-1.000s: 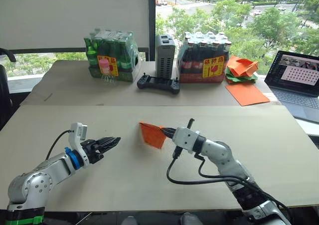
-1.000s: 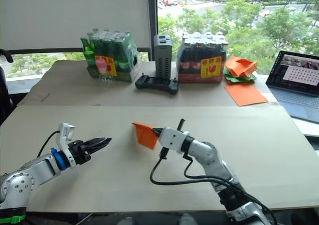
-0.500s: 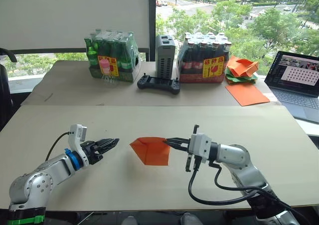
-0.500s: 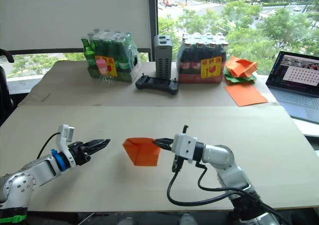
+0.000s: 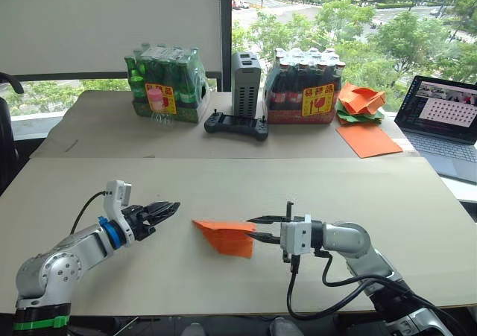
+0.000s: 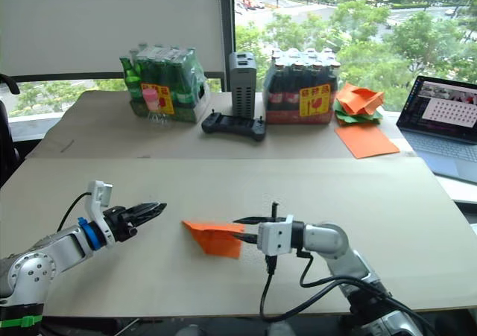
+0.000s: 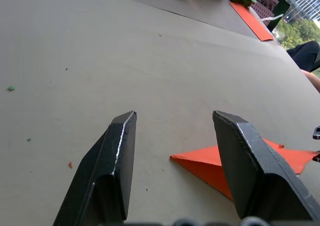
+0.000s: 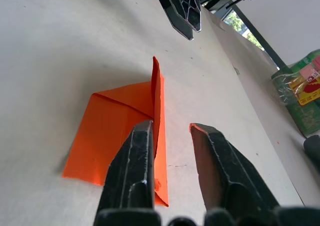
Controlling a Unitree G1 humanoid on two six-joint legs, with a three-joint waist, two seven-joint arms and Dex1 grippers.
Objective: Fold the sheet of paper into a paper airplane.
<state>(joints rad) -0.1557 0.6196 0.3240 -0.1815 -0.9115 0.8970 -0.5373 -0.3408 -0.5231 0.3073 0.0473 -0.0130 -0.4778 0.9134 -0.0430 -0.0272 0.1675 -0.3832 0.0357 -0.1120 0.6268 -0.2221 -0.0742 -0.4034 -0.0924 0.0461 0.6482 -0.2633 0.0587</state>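
The sheet of paper [image 5: 223, 235] is an orange folded wedge lying low on the near table, its point toward my left. In the right wrist view one flap of the sheet of paper [image 8: 115, 126] stands up along a crease. My right gripper [image 5: 255, 229] is open at the paper's right edge, with that upright flap beside one finger [image 8: 132, 166]. My left gripper [image 5: 172, 208] is open and empty, hovering a short way left of the paper's point. From the left wrist, the sheet of paper [image 7: 210, 166] lies beyond the left gripper [image 7: 172, 117].
On the far table stand two shrink-wrapped bottle packs [image 5: 165, 83] [image 5: 305, 86], a grey box [image 5: 247, 83] and a black controller [image 5: 237, 124]. A heap of orange and green paper [image 5: 361, 101], a smooth orange sheet [image 5: 368, 139] and a laptop [image 5: 447, 120] sit at the far right.
My right gripper swung down and right, laying the raised paper nearly flat on the table, and its fingers have opened. The left gripper barely moved.
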